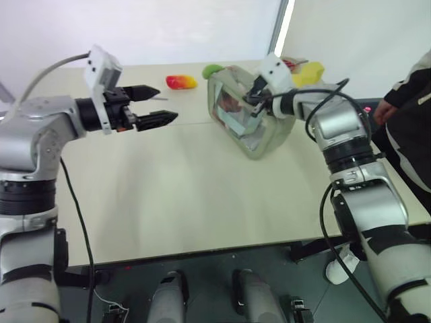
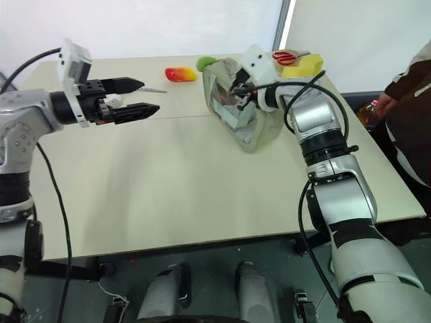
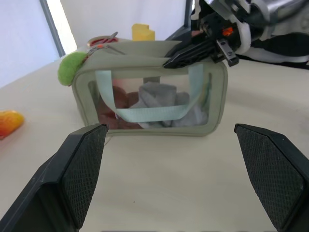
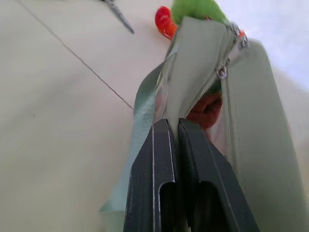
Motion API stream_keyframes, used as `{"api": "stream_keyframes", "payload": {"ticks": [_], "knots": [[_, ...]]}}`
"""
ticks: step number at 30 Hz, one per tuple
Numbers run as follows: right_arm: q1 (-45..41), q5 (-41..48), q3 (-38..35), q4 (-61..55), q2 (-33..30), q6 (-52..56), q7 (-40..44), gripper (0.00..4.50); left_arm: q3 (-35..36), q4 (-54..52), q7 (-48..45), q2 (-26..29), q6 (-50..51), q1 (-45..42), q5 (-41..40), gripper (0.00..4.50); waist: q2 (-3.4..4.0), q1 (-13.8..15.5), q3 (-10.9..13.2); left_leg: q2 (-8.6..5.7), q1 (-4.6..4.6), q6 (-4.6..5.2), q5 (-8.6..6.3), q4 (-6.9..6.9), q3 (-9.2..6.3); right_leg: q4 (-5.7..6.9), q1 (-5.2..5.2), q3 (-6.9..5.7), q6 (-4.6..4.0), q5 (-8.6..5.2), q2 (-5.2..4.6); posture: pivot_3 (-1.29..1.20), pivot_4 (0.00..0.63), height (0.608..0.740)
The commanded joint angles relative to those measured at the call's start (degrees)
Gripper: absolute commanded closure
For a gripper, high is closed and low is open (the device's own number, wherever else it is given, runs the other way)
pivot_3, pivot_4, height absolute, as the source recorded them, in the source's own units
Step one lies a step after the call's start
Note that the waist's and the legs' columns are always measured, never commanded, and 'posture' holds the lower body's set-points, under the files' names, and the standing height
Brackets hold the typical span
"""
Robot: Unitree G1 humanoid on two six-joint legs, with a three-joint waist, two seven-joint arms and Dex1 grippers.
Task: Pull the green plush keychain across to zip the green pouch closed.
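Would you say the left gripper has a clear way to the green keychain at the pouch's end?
Probably yes. The left gripper hangs open above bare table, and the keychain sits at the pouch's near end, uncovered. The right gripper is shut on the pouch's opposite end, away from it.

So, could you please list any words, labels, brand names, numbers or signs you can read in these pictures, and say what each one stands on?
None: no readable text shows in any view.
The green pouch shows no label, print or logo on its fabric or its clear window.
The green plush keychain carries no tag with writing.
The left gripper and the right gripper bear no legible marking.
The table is unmarked.
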Motion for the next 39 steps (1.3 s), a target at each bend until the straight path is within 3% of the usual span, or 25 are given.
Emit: {"api": "stream_keyframes", "payload": {"ticks": [1, 5, 14, 19, 29, 39], "knots": [[-3.9, -1.7, -0.3, 1.8, 1.5, -13.8, 1.5, 4.46, 4.5, 0.6, -0.1, 4.6, -0.3, 0.9, -0.1, 0.00, 0.01, -0.4, 0.0, 0.00, -0.01, 0.00, 0.00, -0.03, 0.00, 0.00, -0.04, 0.01, 0.00, 0.00, 0.01, 0.00, 0.150, 0.740], [-6.0, 0.1, -2.1, 6.3, 5.5, -20.6, 3.6, 4.46, 7.2, 0.1, -0.2, 8.7, 0.6, 4.0, -0.7, 0.00, 0.04, -1.5, 0.0, 0.01, -0.01, -0.01, 0.01, -0.16, -0.01, 0.14, -0.15, 0.02, 0.19, -0.05, 0.04, 0.00, 0.150, 0.740], [-2.2, 3.0, -2.2, 7.1, 13.3, -29.8, 13.1, 4.46, 12.9, -8.1, 4.7, 9.0, 6.3, 11.8, -5.5, 0.00, 0.01, -0.7, 0.0, 0.01, -0.03, -0.04, 0.01, -0.11, -0.03, 0.28, -0.12, 0.00, 0.20, -0.13, 0.00, 0.00, 0.150, 0.740], [-2.6, -0.7, -0.2, 7.0, 13.7, -32.9, 14.2, 4.46, 14.8, -8.5, 5.6, 10.5, 7.9, 12.3, -7.1, 0.00, 0.01, -0.7, 0.0, 0.00, 0.06, -0.15, 0.07, -0.04, -0.03, 0.35, -0.08, -0.01, 0.12, -0.11, -0.01, 0.00, 0.150, 0.740], [-3.6, -4.1, 1.5, -0.8, 10.7, -23.5, 16.8, 4.46, 15.5, -9.9, 6.9, 11.0, 8.6, 14.1, -8.8, 0.00, 0.01, -0.6, 0.0, 0.01, 0.07, -0.24, 0.10, -0.07, -0.05, 0.51, -0.17, 0.00, 0.09, -0.11, -0.01, 0.00, 0.150, 0.740], [-2.5, -1.9, 1.6, -9.8, 11.3, -10.7, 20.0, 4.46, 13.9, -8.5, 6.8, 11.0, 7.2, 12.8, -8.5, 0.00, 0.01, -0.8, 0.0, 0.01, 0.07, -0.24, 0.10, -0.10, -0.04, 0.52, -0.21, 0.00, 0.08, -0.11, -0.01, 0.00, 0.150, 0.740]]}}
